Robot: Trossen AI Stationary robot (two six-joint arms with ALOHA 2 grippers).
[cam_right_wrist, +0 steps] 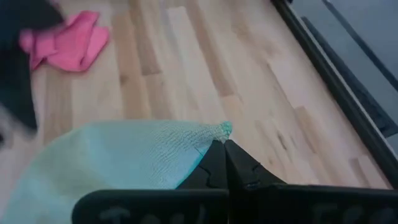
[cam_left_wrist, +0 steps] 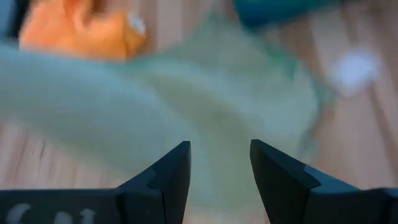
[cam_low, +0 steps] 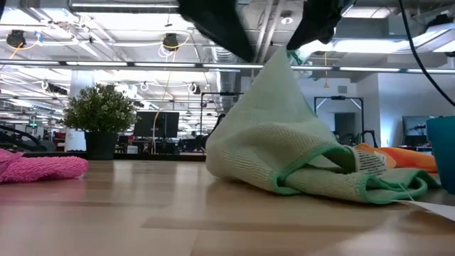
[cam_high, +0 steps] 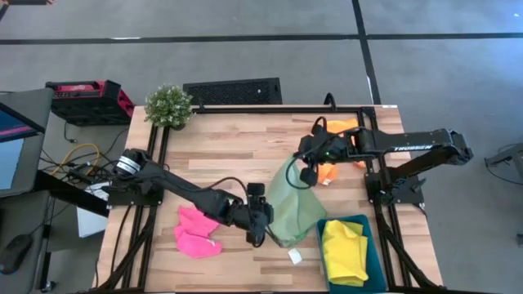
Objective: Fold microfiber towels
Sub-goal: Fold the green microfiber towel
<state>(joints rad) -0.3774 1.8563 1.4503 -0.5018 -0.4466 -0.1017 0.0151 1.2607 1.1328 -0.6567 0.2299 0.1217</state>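
Note:
The light green towel [cam_high: 292, 208] lies on the wooden table right of centre, one corner pulled up into a peak [cam_low: 288, 57]. My right gripper [cam_right_wrist: 222, 144] is shut on that corner above the table. My left gripper [cam_left_wrist: 221, 168] stands open just left of the towel's near part [cam_high: 257, 237], with the green cloth ahead of its fingers and nothing between them. A pink towel [cam_high: 196, 231] lies crumpled at the near left. An orange towel [cam_high: 335, 155] lies at the far right. A yellow towel [cam_high: 343, 249] rests in the teal tray. My right gripper pinches the green towel's corner [cam_right_wrist: 214, 129] between its two shut fingers, at the very tip with its darker green hem. The fingers slant down from the table's right. The corner is lifted clear and the cloth falls away from it in a tent; the towel's lower part [cam_low: 313, 174] lies bunched on the table.
The teal tray [cam_high: 374, 245] stands at the near right corner. A small white tag or slip [cam_high: 294, 256] lies beside the green towel's near edge. A potted plant [cam_high: 168, 104] stands at the far left. Bare wood stretches across the table's far middle.

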